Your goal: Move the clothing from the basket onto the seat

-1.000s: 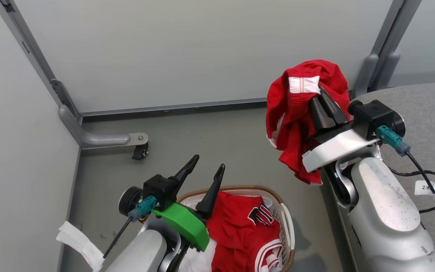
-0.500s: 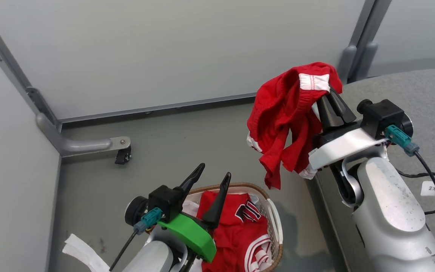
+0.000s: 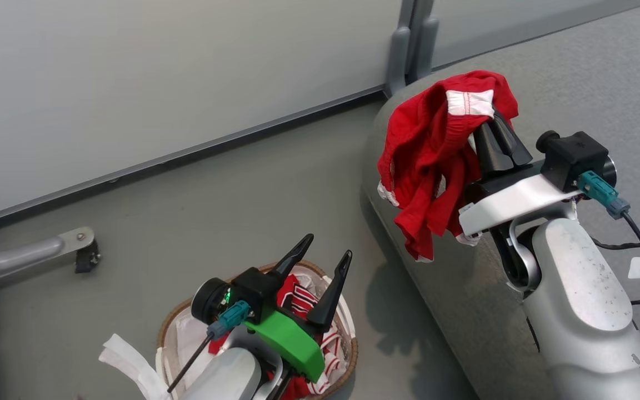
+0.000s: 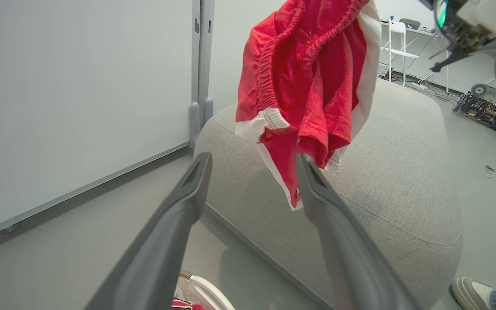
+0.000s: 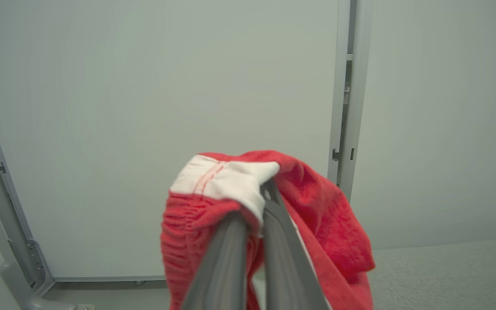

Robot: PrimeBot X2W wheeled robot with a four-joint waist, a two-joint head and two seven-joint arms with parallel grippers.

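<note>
A: What is held, and where is it?
B: One red garment (image 3: 428, 144) is pinched at its white-trimmed waistband by the right gripper (image 3: 496, 133), which is clamped tight on the cloth. It is hung in the air above the rounded near edge of the seat (image 3: 575, 83), not over the middle.
A: What could be spoiled from here?
B: If it is released at this spot, it is likely to be pulled off the curved edge by its own hanging weight and lost to the floor (image 3: 214, 194). More of the seat should be brought under it first. A fold may also be snagged, since cloth is draped over the gripper's tips.
A: And the other arm?
B: The left gripper (image 3: 328, 246) is spread wide and empty above the basket (image 3: 167, 333), where the second red garment (image 3: 298, 297) is lying. The white liner (image 3: 189, 341) could be caught up with it.
</note>
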